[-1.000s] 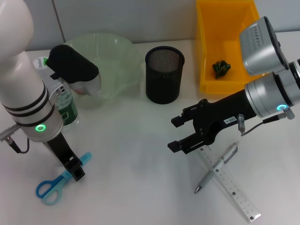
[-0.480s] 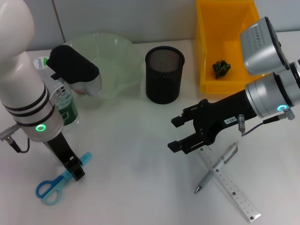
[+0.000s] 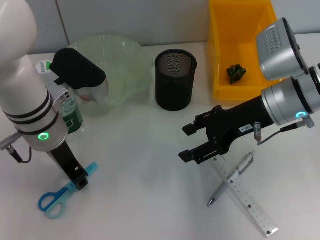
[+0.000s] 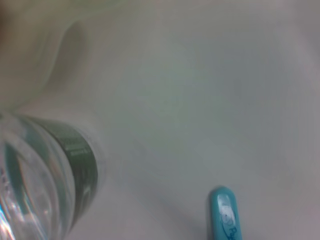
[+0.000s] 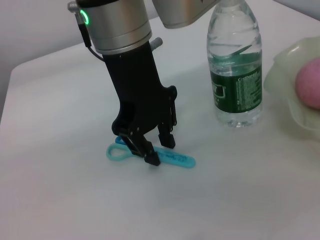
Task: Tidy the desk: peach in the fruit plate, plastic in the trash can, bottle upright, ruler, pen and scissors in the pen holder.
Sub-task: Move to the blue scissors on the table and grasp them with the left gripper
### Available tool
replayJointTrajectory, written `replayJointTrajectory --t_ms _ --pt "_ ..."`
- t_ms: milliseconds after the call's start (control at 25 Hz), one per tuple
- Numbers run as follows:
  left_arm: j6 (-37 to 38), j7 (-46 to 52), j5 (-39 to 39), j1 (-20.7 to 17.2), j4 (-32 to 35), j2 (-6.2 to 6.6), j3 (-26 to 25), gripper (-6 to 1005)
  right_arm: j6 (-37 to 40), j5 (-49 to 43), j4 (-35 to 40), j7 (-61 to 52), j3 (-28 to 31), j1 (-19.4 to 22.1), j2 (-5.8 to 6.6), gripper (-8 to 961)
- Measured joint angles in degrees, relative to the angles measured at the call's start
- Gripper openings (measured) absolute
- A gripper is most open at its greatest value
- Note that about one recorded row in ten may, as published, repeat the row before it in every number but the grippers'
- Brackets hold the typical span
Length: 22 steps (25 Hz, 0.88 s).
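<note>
Because the scissors (image 3: 65,193) lie flat on the desk (image 3: 145,190), light, stiff and slick, your left end effector (image 5: 159,150), its fingers spread astride the closed blades, should pinch there, while the right end effector (image 3: 189,142) hovers released near the pen (image 3: 232,179).

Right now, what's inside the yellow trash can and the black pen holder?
The trash can holds one crumpled dark green piece of plastic. The pen holder looks empty from the head view, but its near wall hides part of the bottom.
</note>
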<state>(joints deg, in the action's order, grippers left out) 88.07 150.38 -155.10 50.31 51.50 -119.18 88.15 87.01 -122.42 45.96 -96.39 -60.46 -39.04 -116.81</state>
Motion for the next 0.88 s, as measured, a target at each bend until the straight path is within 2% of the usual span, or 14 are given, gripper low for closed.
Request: replayJointTrajectory --t_ms 160,880 --pt "0.0 0.0 0.0 0.0 0.0 0.0 0.0 368 0.0 0.0 0.0 -0.1 0.0 -0.1 0.0 772" --pt "0.0 0.0 0.1 0.0 0.0 0.0 0.0 364 0.0 0.0 0.0 -0.3 0.0 -0.2 0.0 772"
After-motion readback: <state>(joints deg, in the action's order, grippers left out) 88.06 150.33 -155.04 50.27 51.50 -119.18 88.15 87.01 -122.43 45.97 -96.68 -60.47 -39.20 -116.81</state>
